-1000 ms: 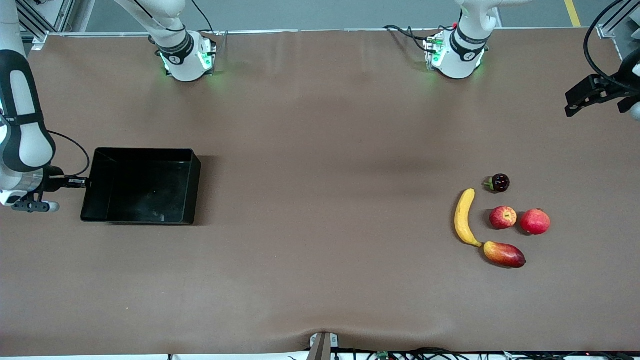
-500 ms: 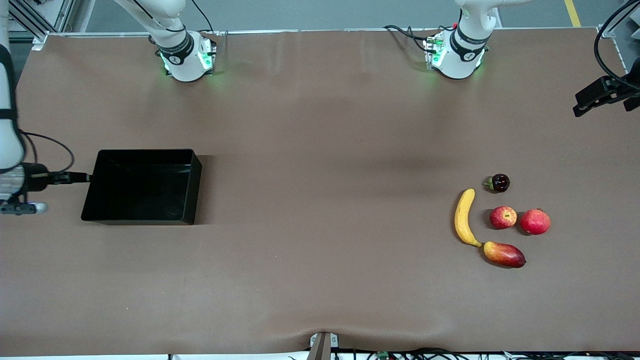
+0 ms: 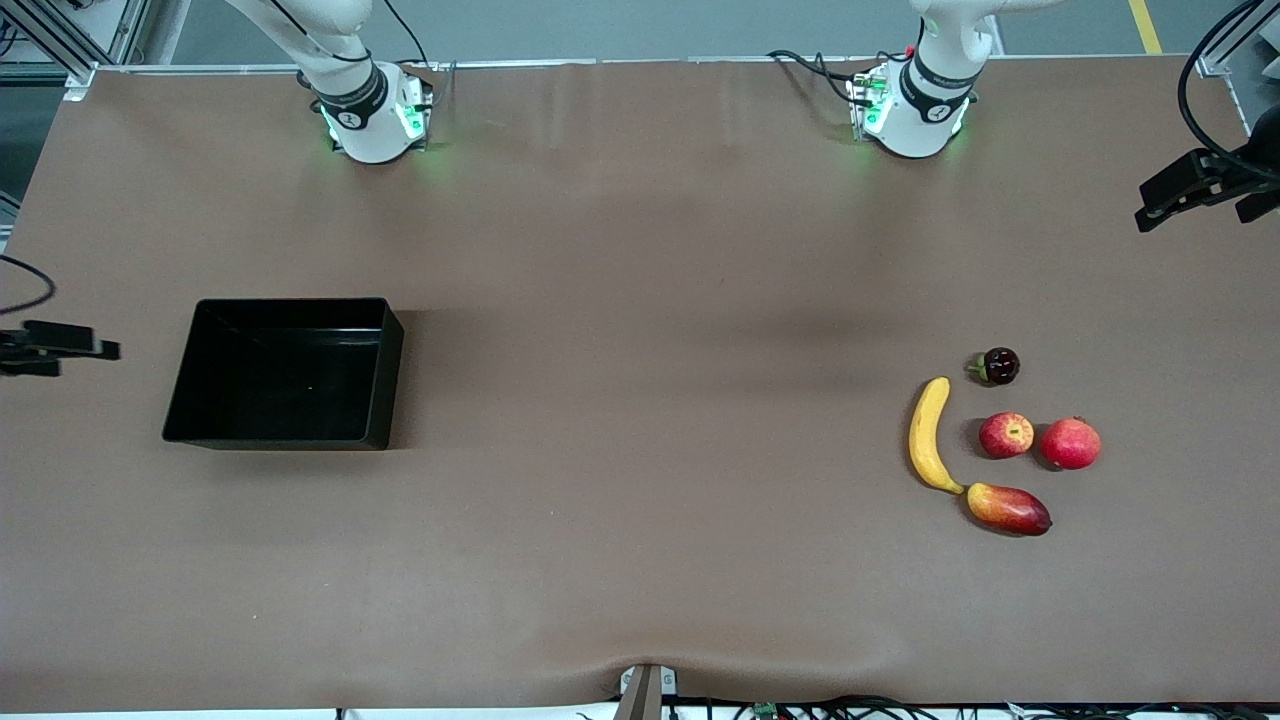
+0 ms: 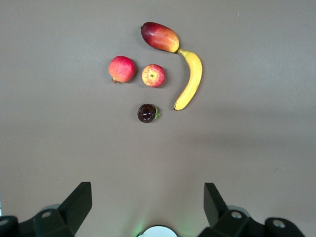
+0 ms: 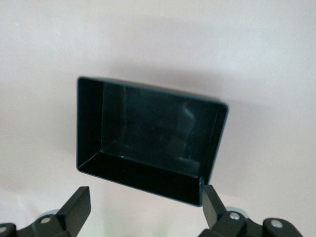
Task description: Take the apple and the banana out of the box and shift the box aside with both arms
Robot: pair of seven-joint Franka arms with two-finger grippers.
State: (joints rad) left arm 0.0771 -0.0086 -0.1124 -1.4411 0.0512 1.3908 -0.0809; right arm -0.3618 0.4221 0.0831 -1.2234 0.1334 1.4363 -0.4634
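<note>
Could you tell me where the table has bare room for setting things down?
Bare brown table runs between the shallow glossy black plastic bin and the long curved yellow banana. Crowded: the small round red apple among neighbouring fruits.

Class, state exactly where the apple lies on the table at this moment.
In the front view the apple lies on the table toward the left arm's end, between the banana and the pomegranate, with the mango nearer the camera.

White arm bases (image 3: 370,110) glow green; black cables trail.
</note>
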